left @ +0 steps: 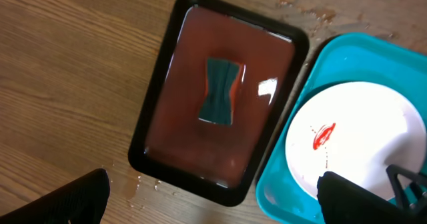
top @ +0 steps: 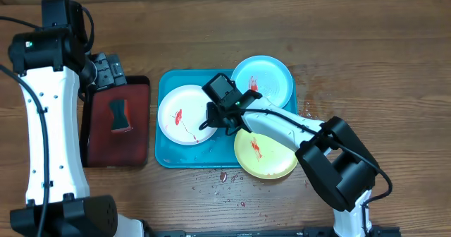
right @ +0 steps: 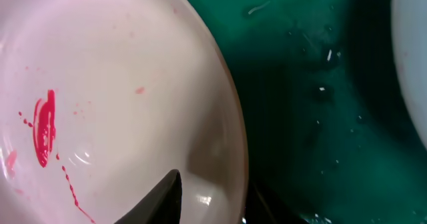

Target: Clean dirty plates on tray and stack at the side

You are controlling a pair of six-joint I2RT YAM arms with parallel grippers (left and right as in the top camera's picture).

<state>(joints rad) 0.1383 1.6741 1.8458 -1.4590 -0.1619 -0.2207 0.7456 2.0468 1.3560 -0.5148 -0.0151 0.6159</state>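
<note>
We log the pick-up step: right gripper [top: 212,120] straddles the white plate [top: 182,113] rim in the teal tray [top: 164,82], clamp unconfirmed; left gripper [top: 107,69] hovers, jaws apart, near the sponge [top: 120,115]; next calls for a firm pinch.

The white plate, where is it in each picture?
Overhead: the white plate lies in the left part of the teal tray.
Left wrist: lower right, beside the black tray.
Right wrist: it fills the left side, close up.
Shared landmark: the teal tray under it, seen in all three views.
</note>
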